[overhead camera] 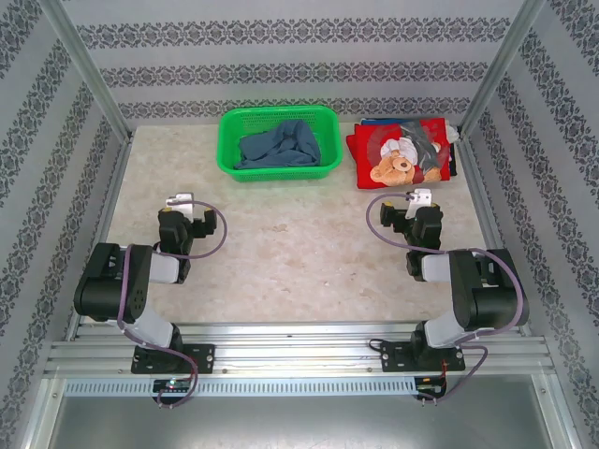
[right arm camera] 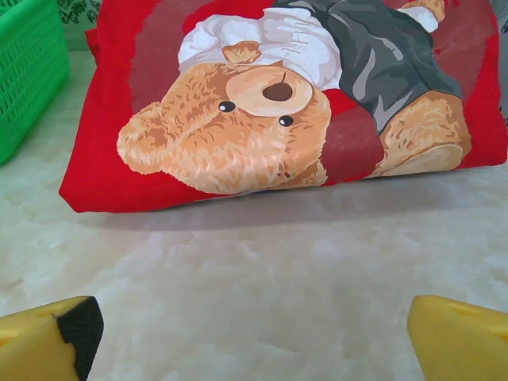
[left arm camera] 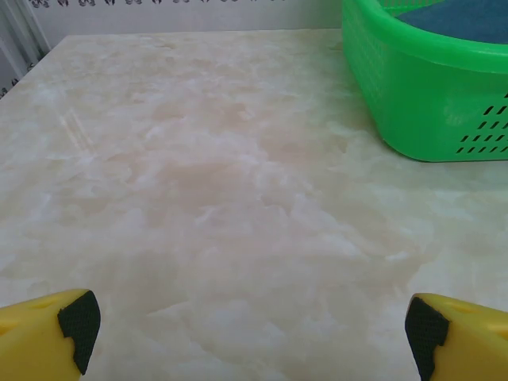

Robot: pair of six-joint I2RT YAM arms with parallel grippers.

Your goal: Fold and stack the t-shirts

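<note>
Along the far edge of the counter [overhead camera: 281, 253], a blue tee [overhead camera: 278, 147] lay crumpled in the basket [overhead camera: 225, 145]; your jaws stood open, and fetching it looked next.

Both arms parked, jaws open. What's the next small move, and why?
Probably reach the left arm forward and to its right toward the green basket, keeping its jaws open. The slate-blue tee lies crumpled and unfolded inside it, while the red teddy-bear shirt sits folded at the far right. The left arm looks the nearer one to the basket.
</note>
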